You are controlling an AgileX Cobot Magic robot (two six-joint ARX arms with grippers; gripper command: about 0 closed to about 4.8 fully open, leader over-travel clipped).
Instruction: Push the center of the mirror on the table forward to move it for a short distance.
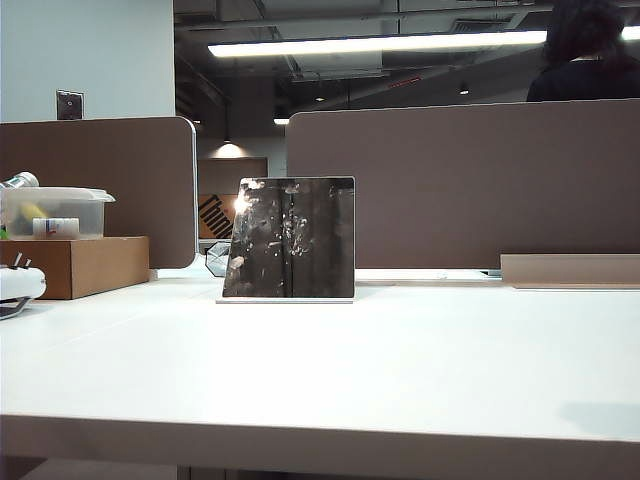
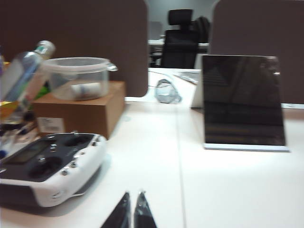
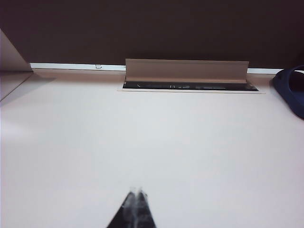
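Mirror (image 1: 290, 238) upright on table (image 1: 400, 370).
Left gripper (image 2: 132, 209) and right gripper (image 3: 136, 205): fingers pressed together, well short of mirror.

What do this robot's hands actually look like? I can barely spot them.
Only the tips show. The left gripper ends in two thin, dark, pointed fingers, pressed close together with pale highlights along their edges. The right gripper looks the same: two slim black tapered fingers meeting in a point. No cables, markings or arm bodies appear in any view.

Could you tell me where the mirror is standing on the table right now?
In the exterior view the mirror stands left of centre, far back on the table, before the gap between the brown partitions, right of the cardboard box.
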